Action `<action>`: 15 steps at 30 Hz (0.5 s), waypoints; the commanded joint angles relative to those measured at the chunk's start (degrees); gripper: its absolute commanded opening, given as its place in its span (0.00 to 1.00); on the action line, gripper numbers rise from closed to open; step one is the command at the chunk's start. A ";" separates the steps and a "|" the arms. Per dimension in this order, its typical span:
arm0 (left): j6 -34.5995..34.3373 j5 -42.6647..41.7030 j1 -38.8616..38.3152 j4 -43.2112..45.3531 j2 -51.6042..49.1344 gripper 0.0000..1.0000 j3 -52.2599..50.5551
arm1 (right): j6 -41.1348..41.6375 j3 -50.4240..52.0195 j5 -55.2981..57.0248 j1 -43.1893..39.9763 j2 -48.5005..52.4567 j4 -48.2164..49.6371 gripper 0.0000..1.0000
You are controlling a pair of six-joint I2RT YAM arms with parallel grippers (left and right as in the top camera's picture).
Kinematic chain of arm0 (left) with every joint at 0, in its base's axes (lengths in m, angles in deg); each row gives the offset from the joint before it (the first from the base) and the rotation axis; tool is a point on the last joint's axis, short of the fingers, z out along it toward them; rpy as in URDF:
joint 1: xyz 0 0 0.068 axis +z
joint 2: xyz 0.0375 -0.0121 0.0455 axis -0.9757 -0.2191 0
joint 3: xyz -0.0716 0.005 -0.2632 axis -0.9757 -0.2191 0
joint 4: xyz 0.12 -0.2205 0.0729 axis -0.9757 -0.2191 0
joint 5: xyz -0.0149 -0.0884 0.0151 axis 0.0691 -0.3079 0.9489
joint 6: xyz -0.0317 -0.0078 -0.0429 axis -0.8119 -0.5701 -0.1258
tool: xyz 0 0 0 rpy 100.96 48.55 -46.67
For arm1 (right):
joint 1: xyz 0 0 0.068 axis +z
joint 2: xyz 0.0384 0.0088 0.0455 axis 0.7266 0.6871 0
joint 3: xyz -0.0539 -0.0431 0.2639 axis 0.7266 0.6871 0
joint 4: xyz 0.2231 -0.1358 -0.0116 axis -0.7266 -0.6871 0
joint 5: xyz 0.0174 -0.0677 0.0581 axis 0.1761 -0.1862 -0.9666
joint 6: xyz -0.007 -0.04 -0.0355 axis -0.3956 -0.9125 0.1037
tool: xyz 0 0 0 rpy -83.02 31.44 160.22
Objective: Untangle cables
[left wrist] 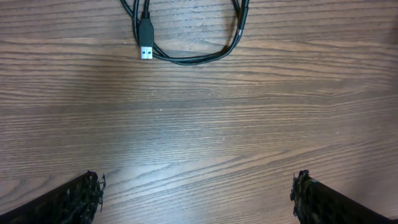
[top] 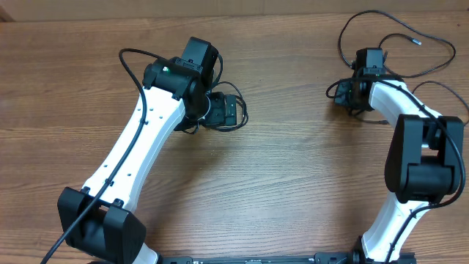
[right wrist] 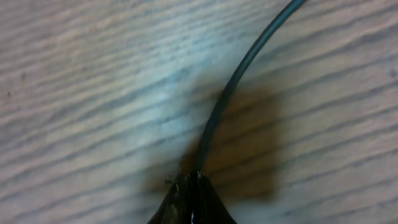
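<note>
Right fingers [right wrist: 193, 199] pinch cable [right wrist: 230, 93]; left fingers [left wrist: 81, 199] spread wide above wooden table [left wrist: 199, 124].

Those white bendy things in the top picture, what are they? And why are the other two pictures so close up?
They are two robot arms working at a wooden table, seen from a camera above. Each arm ends in a gripper, a pincher with two fingers, and has a small camera at its wrist. The close pictures come from those.

The left gripper is open and holds nothing. Its two dark fingertips sit at the bottom corners of its picture. On the table beyond them lies a thin black cable with a USB plug.

The right gripper is pinched shut on another thin black cord. From above, that cord loops over the table behind it.
</note>
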 commanded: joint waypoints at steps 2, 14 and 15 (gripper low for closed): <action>0.24 -0.63 -0.13 0.07 -0.44 1.00 0.07 | -4.07 0.00 -6.38 -0.09 -3.58 -2.69 0.04; 0.26 -0.63 -0.13 0.22 -0.44 0.99 0.07 | -4.37 -0.04 -3.10 -0.20 -4.48 -6.93 0.04; 0.26 -0.63 -0.13 0.22 -0.44 1.00 0.07 | -4.33 -0.09 -2.23 -0.20 -4.50 -6.97 0.04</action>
